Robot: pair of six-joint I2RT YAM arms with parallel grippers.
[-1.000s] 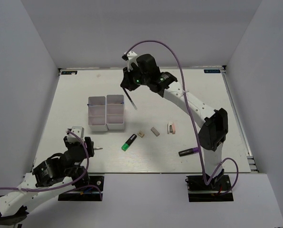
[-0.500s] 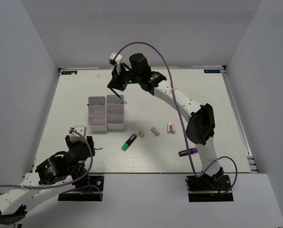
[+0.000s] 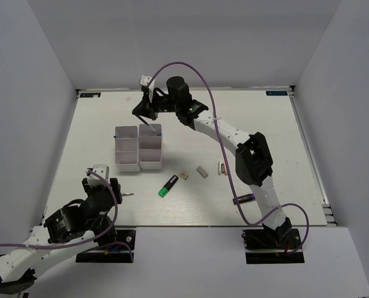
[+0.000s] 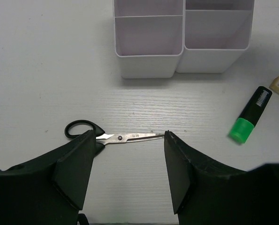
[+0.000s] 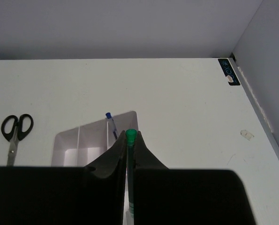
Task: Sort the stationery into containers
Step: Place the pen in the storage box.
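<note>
Right fingers (image 5: 109, 161) swung left over white bins (image 3: 149, 164), pinching thin green-tipped pen (image 5: 130, 150), left fingers (image 4: 73, 164) wide over black-handled scissors (image 4: 125, 137).

Two white bins (image 3: 127, 164), joined in one block below the right end effector (image 3: 144, 113). Three pens: a green-tipped pen (image 5: 130, 136) pinched in it, two blue pens in the bins. One pair of scissors (image 4: 112, 137) by the left end effector (image 4: 129, 136). One highlighter (image 3: 167, 185), one marker (image 3: 245, 198), three erasers (image 3: 201, 172) in view, one partly behind the arm.
</note>
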